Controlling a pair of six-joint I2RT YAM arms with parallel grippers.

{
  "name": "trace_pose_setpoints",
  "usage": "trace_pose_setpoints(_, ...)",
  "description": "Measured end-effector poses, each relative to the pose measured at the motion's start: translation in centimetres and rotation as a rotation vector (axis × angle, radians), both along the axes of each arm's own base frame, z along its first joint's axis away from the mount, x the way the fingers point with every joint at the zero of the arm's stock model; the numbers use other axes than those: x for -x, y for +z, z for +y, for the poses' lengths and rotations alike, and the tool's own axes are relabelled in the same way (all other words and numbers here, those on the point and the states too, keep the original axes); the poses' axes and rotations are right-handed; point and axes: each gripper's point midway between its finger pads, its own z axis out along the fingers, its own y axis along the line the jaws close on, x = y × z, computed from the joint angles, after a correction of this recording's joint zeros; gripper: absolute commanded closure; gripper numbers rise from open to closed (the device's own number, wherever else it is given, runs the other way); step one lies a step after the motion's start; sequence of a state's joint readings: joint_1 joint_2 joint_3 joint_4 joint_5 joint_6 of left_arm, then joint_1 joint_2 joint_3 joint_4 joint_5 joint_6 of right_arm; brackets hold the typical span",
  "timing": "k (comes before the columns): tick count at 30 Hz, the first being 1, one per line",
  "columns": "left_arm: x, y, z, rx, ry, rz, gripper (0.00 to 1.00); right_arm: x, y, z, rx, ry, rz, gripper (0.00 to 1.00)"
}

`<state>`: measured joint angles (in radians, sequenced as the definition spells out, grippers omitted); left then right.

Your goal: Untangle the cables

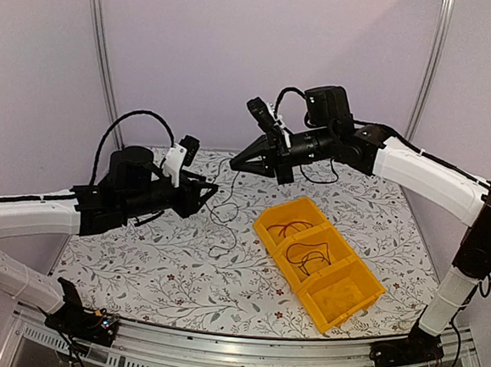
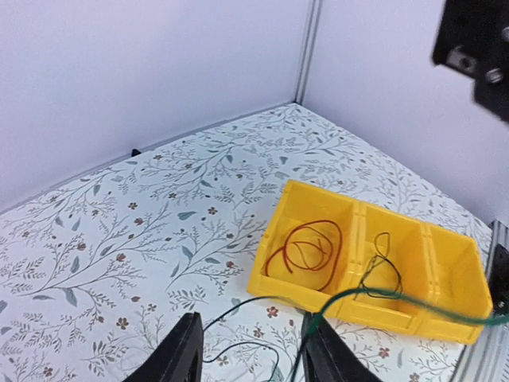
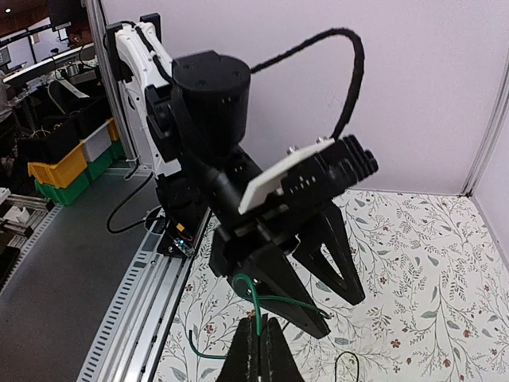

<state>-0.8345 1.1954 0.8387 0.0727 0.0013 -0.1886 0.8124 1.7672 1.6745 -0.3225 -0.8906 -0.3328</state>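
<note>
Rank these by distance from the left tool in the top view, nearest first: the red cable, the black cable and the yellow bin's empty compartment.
From the left tool:
1. Coiled red cable, in the far compartment of the yellow plastic bin.
2. Thin black cable, in the middle compartment.
3. Empty compartment, at the bin's near end, rightmost.

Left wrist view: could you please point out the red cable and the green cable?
red cable [image 2: 306, 253], left wrist view, middle of its loops.
green cable [image 2: 406, 297], left wrist view, long sideways stretch.
</note>
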Motion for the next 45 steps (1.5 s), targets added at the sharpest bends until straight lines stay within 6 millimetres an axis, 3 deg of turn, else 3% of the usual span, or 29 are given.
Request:
trace_pose_setpoints(4, -3.2, -3.9, 1.3, 0.008, 0.177, -0.03, 0.53, 1.2, 2.6, -0.7, -0.047, 0.018, 0.015, 1.0)
trace_pose_setpoints(11, -7.6, -6.9, -1.0, 0.058, 0.271, -0.033, 0.56, 1.8, 3.3, -1.1, -0.052, 0.029, 0.037, 1.0)
trace_pose_setpoints(15, -9.8, -9.2, -0.6, 0.063, 0.345, -0.007, 0.58, 2.3, 5.0, -1.4, -0.052, 0.041, 0.036, 1.0)
trace_pose_setpoints(17, -11.0, -11.0, 0.4, 0.055, 0.386, 0.023, 0.6, 2.5, 7.7, -1.8, -0.082, 0.042, 0.008, 1.0)
trace_pose_setpoints(20, -12.5, -13.5, 2.3, 0.05, 0.447, 0.076, 0.61, 2.8, 13.7, -3.9, -0.176, 0.038, -0.066, 1.0)
trace_pose_setpoints(22, -13.0, -14.8, 3.7, 0.051, 0.482, 0.105, 0.61, 2.7, 18.2, -6.7, -0.256, 0.018, -0.131, 1.0)
trace_pose_setpoints(24, -13.4, -15.7, 4.8, 0.051, 0.507, 0.129, 0.62, 1.6, 22.6, -11.1, -0.327, -0.058, -0.216, 1.0)
trace_pose_setpoints(28, -13.7, -15.7, 5.2, 0.064, 0.51, 0.141, 0.61, 0.3, 26.3, -17.1, -0.373, -0.201, -0.325, 1.0)
trace_pose_setpoints(32, -13.4, -14.7, 4.8, 0.085, 0.486, 0.133, 0.59, 0.1, 25.3, -18.5, -0.349, -0.251, -0.319, 1.0)
trace_pose_setpoints(41, -11.5, -9.4, 5.6, 0.177, 0.448, 0.068, 0.58, -3.3, 15.6, -18.8, -0.162, -0.384, -0.173, 1.0)
trace_pose_setpoints(45, -10.5, -8.1, 6.3, 0.198, 0.442, 0.051, 0.57, -2.7, 14.2, -19.4, -0.131, -0.409, -0.177, 1.0)
